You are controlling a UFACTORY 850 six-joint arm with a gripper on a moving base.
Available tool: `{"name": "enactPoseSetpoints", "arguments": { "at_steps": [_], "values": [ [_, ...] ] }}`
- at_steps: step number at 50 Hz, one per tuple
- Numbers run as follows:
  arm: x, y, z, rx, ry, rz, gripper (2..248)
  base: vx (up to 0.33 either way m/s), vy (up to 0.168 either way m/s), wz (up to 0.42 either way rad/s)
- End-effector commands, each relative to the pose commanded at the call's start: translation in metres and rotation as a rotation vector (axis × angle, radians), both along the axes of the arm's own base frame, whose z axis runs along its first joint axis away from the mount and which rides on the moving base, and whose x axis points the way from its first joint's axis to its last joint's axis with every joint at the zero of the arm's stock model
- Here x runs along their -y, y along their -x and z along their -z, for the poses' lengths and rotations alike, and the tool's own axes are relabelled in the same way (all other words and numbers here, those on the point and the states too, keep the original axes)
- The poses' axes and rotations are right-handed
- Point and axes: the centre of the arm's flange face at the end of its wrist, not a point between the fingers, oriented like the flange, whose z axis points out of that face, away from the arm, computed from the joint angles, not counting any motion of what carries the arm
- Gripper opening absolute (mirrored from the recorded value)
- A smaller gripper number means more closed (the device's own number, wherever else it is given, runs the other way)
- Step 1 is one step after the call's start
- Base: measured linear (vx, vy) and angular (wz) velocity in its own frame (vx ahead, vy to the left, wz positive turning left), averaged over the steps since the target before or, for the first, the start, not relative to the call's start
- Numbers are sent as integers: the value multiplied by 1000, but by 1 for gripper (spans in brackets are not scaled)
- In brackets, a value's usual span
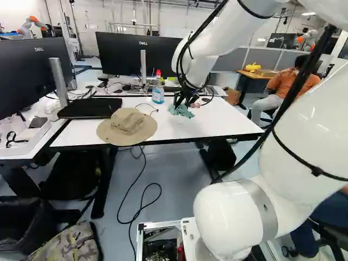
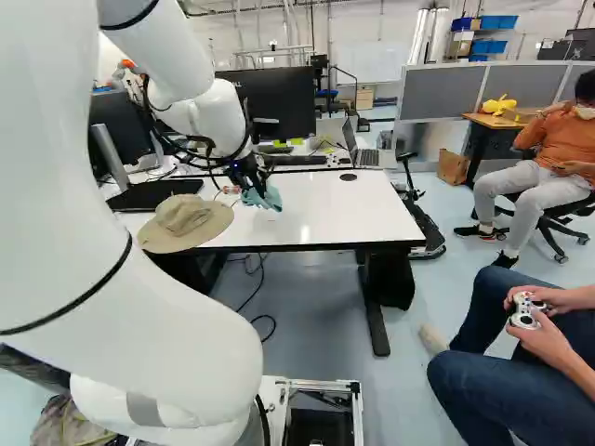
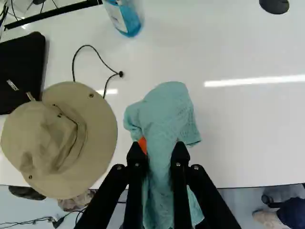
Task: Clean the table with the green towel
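At the end of my arm, the gripper (image 1: 186, 98) is over the white table (image 1: 228, 123), with the green towel (image 1: 181, 111) bunched below it. In the wrist view both fingers of the gripper (image 3: 159, 151) press the green towel (image 3: 167, 112) between them, and an orange pad (image 3: 142, 145) shows beside the cloth. The towel's front part spreads ahead of the fingertips over the tabletop; its rest hangs back between the fingers.
A tan hat (image 3: 62, 138) lies near the table's edge beside the towel. A bottle of blue liquid (image 1: 158, 92) stands farther back, near monitors (image 1: 136, 54) and a black case (image 1: 89, 107). A person with a controller (image 2: 527, 309) sits close at the right.
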Motion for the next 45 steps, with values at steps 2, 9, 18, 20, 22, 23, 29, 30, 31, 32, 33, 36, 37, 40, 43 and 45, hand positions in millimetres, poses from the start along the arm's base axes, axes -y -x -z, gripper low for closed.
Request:
{"name": "enactPoseSetpoints", "arguments": {
  "at_steps": [2, 9, 18, 20, 22, 23, 29, 30, 31, 32, 33, 36, 37, 40, 43, 45],
  "values": [
    [1, -6, 1, 12, 1, 5, 62, 0, 0, 0],
    [2, -22, 5, 57, 3, 13, 62, 0, 0, 0],
    [-3, -32, 12, 116, 6, 11, 62, 0, 0, 0],
    [-5, -35, 13, 127, 7, 9, 62, 0, 0, 0],
    [-7, -37, 15, 139, 7, 7, 62, 0, 0, 0],
    [-7, -38, 15, 144, 8, 6, 62, 0, 0, 0],
    [-13, -43, 20, 178, 9, 0, 62, 0, 0, 0],
    [-14, -44, 21, 183, 9, -1, 62, 0, 0, 0],
    [-14, -45, 21, 188, 9, -2, 62, 0, 0, 0],
    [-15, -45, 22, 193, 9, -3, 62, 0, 0, 0],
    [-16, -46, 23, 198, 9, -4, 62, 0, 0, 0],
    [-18, -47, 25, 210, 10, -6, 62, 0, 0, 0],
    [-18, -47, 26, 213, 10, -7, 62, 0, 0, 0],
    [-20, -47, 29, 221, 10, -10, 62, 0, 0, 0],
    [-22, -46, 32, 224, 11, -13, 62, 0, 0, 0],
    [-23, -45, 34, 223, 11, -14, 62, 0, 0, 0]
  ]
}}
